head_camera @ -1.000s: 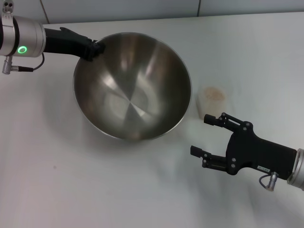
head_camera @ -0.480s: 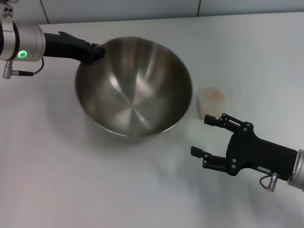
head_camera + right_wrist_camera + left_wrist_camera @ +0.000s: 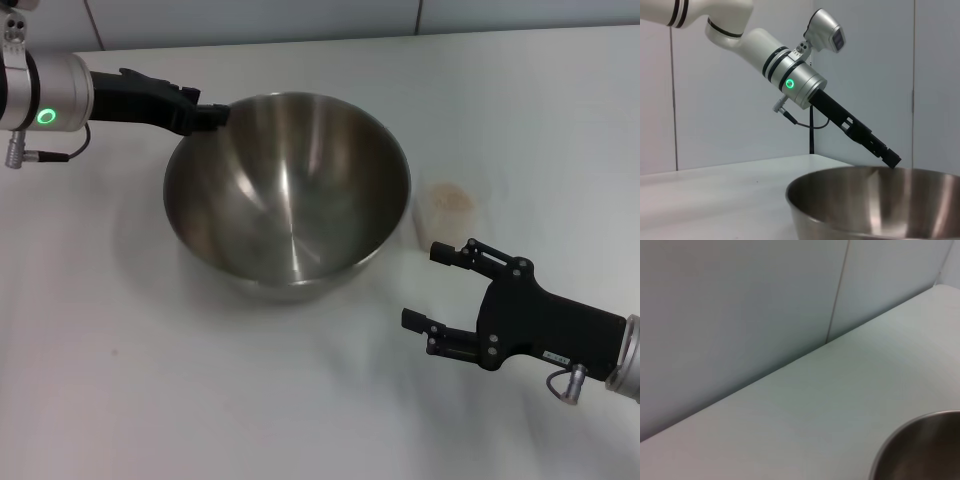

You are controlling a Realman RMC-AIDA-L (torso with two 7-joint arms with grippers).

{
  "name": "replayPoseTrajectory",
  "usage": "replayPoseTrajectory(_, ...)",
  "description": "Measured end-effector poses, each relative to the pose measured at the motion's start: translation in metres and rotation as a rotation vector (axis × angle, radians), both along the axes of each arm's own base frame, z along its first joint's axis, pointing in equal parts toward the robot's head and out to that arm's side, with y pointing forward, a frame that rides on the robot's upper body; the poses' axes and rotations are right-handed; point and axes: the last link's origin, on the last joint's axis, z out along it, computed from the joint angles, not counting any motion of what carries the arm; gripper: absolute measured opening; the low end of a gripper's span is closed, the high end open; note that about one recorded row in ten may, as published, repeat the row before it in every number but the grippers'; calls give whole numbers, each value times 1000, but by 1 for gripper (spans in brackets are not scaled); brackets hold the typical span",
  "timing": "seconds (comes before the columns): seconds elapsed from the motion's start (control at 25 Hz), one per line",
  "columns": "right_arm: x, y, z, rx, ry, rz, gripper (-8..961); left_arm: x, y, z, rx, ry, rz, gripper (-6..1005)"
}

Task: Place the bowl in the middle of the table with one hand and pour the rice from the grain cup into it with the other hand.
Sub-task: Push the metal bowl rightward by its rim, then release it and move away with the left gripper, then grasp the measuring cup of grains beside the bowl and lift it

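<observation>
Right now your bowl (image 3: 287, 195) sits on the table (image 3: 150, 380) a little left of centre in the head view, its shiny brushed inside bare and its mouth facing straight up. You can see the left gripper (image 3: 205, 117) opening to release the far-left part of the thin rim, with the dark fingers reaching in from the silver wrist that shows a green ring light. From the right wrist view you get the same gripper side on: the left gripper (image 3: 891, 161) meets the bowl (image 3: 875, 205) at the top edge of its rim, the arm slanting down to it from above. In the left wrist view only a curved slice of the bowl (image 3: 920, 450) shows against the table (image 3: 815, 410), with the wall behind. Just to the right of the bowl you will find the grain cup (image 3: 446, 212) standing upright, near it but not touching, with the pale rice (image 3: 451, 197) showing at its top. Nearer to you and to the right, the right gripper (image 3: 432, 287) hovers over the table with its fingers spread apart, holding nothing, close to the cup yet clear of it.
</observation>
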Motion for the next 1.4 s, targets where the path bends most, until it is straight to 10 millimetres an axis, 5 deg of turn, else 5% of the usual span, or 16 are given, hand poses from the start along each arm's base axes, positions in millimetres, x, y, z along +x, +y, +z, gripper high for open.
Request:
replayPoseTrajectory(0.32, 0, 0, 0, 0, 1, 1, 826, -2, -1, 3, 16, -37, 11, 557)
replayPoseTrajectory(0.64, 0, -1, -1, -1, 2, -1, 826, 0, -10, 21, 87, -211, -25, 558)
replayPoseTrajectory(1.08, 0, 0, 0, 1, -3, 2, 827, -31, -62, 63, 267, -613, -120, 559)
replayPoseTrajectory(1.4, -1, 2, 1, -3, -9, 11, 827, -73, -120, 63, 385, -732, -251, 765)
